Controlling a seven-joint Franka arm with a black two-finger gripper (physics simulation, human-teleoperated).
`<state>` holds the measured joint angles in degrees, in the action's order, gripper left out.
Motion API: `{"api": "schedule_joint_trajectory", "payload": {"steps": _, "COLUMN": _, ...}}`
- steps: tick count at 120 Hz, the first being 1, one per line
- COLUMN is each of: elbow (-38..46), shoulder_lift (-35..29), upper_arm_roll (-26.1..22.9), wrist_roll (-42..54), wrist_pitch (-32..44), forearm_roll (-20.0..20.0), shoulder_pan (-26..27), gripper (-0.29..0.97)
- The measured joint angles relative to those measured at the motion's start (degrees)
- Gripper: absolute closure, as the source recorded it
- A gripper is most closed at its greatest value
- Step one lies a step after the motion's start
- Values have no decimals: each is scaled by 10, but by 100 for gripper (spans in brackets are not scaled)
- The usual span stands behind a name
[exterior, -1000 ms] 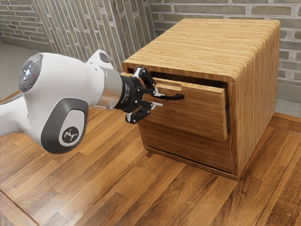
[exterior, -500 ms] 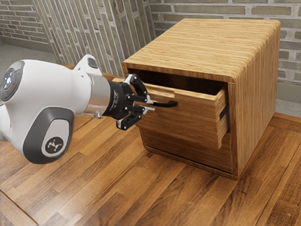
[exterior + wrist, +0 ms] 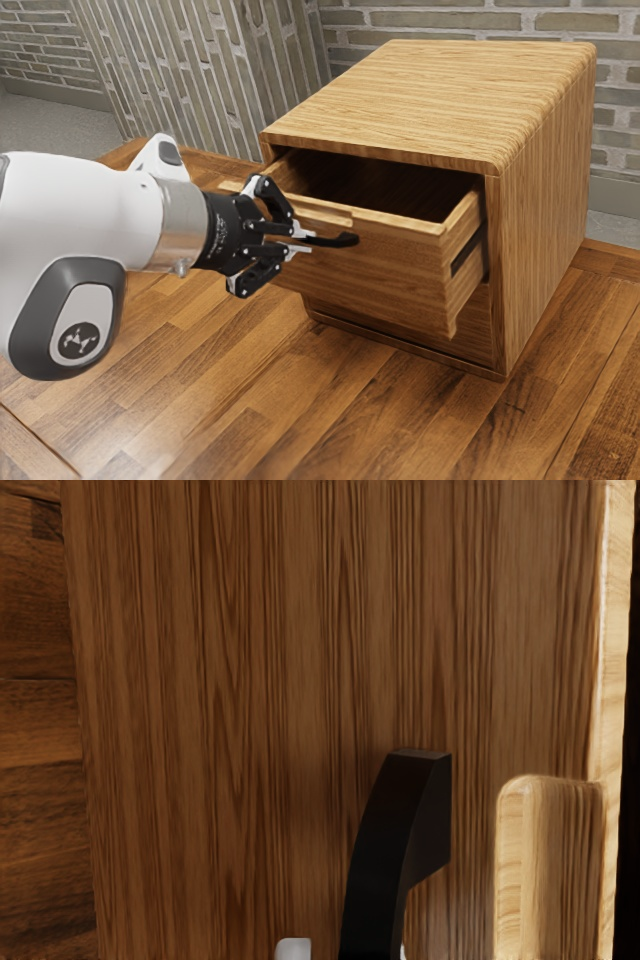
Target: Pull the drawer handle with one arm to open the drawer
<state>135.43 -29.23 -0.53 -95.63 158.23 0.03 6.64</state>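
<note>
As tool (image 3: 298, 239) grips handle (image 3: 335, 240), drawer (image 3: 385, 272) now further out vs. prior.

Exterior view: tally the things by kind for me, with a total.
Light wooden box cabinet: 1
Pulled-out wooden drawer: 1
Black curved drawer handle: 1
Black two-finger gripper: 1
Total: 4

The white arm (image 3: 70, 230) is reaching in from the exterior view's left, its forearm lying nearly level and pointing toward the exterior view's right. The silver wrist ring (image 3: 180, 238) is joining it to the black gripper (image 3: 297, 242), whose 2 fingers are pinching the drawer handle (image 3: 330, 240) from above and below.
</note>
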Motion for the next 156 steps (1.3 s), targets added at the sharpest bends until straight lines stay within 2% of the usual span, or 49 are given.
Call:
{"api": "schedule_joint_trajectory", "payload": {"steps": 48, "elbow": 38, "shoulder_lift": -52, "upper_arm_roll": -44, "wrist_roll": 0, "wrist_pitch": -4, "forearm_roll": -4, "shoulder_pan": -36, "gripper": 77}}
{"api": "schedule_joint_trajectory", "payload": {"steps": 81, "elbow": 75, "shoulder_lift": -95, "upper_arm_roll": -50, "wrist_roll": 0, "wrist_pitch": -5, "forearm_roll": -3, "shoulder_pan": -40, "gripper": 78}}
{"api": "schedule_joint_trajectory", "payload": {"steps": 120, "elbow": 107, "shoulder_lift": -148, "upper_arm_roll": -85, "wrist_roll": 0, "wrist_pitch": -10, "forearm_roll": -6, "shoulder_pan": -56, "gripper": 76}}
{"api": "schedule_joint_trajectory", "payload": {"steps": 156, "elbow": 134, "shoulder_lift": -192, "upper_arm_roll": -89, "wrist_roll": 0, "wrist_pitch": -32, "forearm_roll": -6, "shoulder_pan": -60, "gripper": 78}}
